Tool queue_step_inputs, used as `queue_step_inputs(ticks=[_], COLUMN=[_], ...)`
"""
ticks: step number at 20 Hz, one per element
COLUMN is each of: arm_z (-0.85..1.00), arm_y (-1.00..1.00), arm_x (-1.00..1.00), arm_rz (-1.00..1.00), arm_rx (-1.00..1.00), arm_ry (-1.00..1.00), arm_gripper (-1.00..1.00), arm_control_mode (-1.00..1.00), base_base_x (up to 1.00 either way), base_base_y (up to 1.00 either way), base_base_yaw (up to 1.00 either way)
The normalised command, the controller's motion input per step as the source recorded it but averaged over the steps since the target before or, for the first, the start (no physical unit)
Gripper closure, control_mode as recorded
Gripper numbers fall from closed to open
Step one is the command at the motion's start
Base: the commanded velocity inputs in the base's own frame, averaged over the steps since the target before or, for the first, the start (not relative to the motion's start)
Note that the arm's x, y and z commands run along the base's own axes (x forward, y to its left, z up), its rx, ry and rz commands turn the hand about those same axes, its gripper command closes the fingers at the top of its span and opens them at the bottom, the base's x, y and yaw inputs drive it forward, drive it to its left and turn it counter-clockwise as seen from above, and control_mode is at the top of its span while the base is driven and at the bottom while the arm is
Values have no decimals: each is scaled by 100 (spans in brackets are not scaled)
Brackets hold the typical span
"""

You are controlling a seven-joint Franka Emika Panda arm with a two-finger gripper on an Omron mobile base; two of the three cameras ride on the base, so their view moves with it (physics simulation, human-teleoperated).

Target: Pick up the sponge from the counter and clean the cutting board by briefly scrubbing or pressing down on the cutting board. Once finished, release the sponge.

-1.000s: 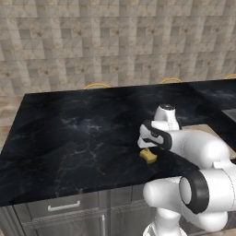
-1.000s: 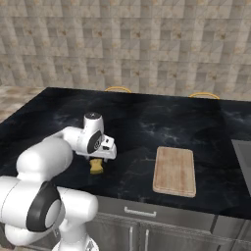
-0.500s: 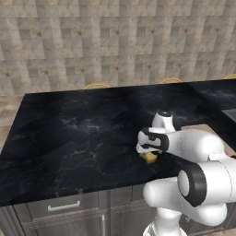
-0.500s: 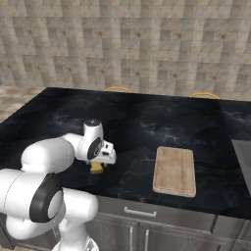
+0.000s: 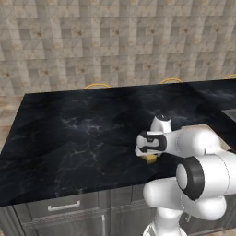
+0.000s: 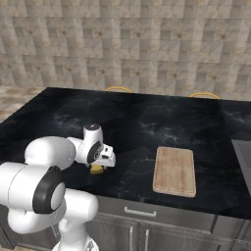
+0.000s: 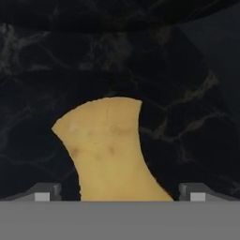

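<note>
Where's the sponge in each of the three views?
Left base view: the sponge peeks out under the hand, lower right of centre.
Right base view: lower left, under the hand, left of the cutting board.
Hand view: centre, large, between the fingertips.
Shared landmark: the black counter it lies on.

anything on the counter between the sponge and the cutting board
No. In the right base view, only bare black counter lies between the sponge and the cutting board.

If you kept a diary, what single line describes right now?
phase: reaching for sponge | gripper: open, straddling it | sponge: on counter | cutting board: untouched
</note>
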Motion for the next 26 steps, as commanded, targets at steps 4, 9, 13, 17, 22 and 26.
queue_step_inputs(ticks=[4, 9, 13, 17, 22, 26], arm_z=[-9, -3, 0, -3, -8, -6], arm_y=[1, 1, 0, 1, 9, 18], arm_x=[4, 11, 19, 11, 1, 0], arm_rz=[0, 0, 0, 0, 0, 1], arm_rx=[0, 0, 0, 0, 0, 0], arm_ry=[0, 0, 0, 0, 0, 0], arm_gripper=[-100, -100, -100, -100, -100, -100], arm_control_mode=[-100, -100, -100, -100, -100, -100], base_base_x=[0, 0, 0, 0, 0, 0], base_base_y=[0, 0, 0, 0, 0, 0], base_base_yaw=[0, 0, 0, 0, 0, 0])
